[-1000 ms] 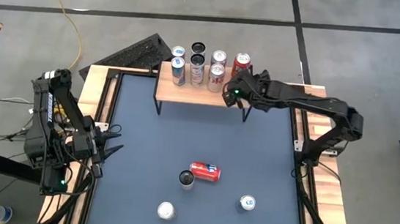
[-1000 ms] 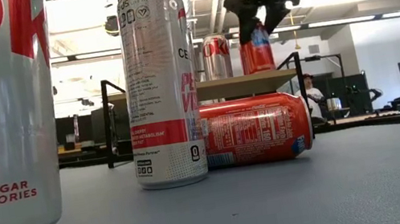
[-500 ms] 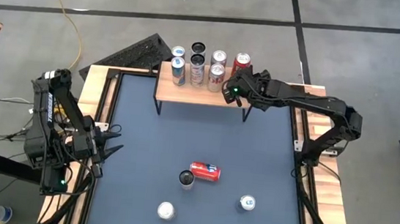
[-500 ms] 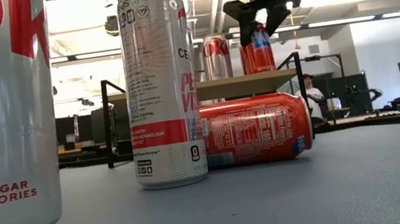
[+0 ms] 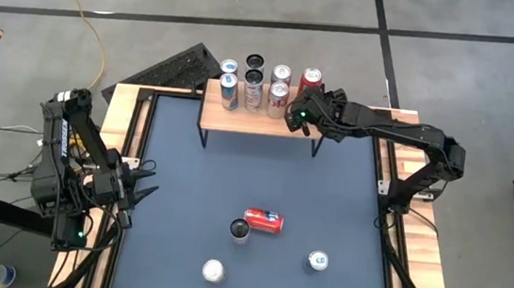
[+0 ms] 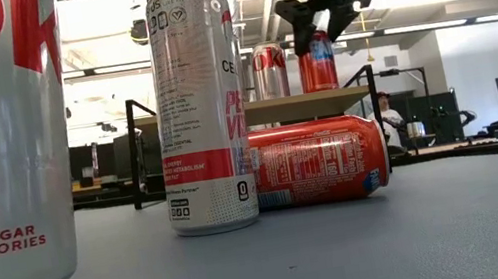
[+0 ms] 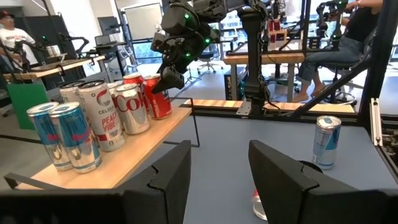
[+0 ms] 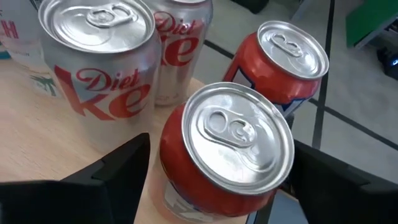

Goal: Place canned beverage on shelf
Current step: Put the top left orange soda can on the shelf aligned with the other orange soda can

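The right gripper [image 8: 211,180] is spread wide astride a red cola can [image 8: 227,149], apparently just released upright on the shelf [image 5: 240,119] beside the Diet Coke cans [image 8: 99,62]. The left gripper [image 5: 143,193], part-open and empty, is parked aside.

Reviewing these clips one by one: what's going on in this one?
The right gripper sits over the shelf, fingers open either side of a red can standing upright on the wooden top beside other cans; it looks just set down. The left gripper waits at the table's left edge. Four more cans remain on the table, one lying down.
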Tool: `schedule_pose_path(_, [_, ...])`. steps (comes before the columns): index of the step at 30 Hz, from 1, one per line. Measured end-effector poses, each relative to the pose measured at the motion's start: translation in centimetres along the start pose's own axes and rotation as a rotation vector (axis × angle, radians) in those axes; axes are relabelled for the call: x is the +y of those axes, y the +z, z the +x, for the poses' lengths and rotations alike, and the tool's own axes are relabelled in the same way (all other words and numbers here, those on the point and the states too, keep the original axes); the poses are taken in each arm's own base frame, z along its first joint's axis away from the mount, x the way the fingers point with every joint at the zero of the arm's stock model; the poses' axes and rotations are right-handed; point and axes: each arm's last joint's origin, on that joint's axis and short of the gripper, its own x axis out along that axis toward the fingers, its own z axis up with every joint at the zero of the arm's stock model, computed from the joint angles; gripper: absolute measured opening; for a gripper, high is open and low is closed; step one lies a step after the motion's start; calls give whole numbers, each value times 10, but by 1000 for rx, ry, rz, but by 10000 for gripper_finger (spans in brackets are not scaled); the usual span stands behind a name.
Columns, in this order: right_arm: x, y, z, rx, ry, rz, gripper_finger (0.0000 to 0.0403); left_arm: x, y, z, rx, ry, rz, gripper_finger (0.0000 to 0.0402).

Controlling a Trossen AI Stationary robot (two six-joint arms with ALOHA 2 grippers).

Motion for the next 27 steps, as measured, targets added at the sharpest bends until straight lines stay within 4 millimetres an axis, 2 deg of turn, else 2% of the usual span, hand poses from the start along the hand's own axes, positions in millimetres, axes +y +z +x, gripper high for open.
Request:
schedule_pose_path(7, [-2,3,-3,-14,6,-24,353,0,0,0,4,-1,-13,153])
schedule_pose_path(11, [-7,16,-13,-50,21,-25,354,0,0,0,4,-1,-9,153])
schedule_pose_path(14, [-11,27,-24,-64,31,-51,354,0,0,0,1,0,-6,153])
schedule_pose_path(18, [-12,35,-49,-79,64,-104,344,0,0,0,1,0,-13,153])
schedule_pose_path(20, [-13,32,-63,-80,72,-166,325,0,0,0,7,-2,-16,153])
schedule_pose_path(23, [-19,20,-87,-55,87,-215,275,0,0,0,14,-4,-18,153])
schedule_pose_path(27, [-20,-10,-109,9,97,-245,159,0,0,0,16,-4,-18,153])
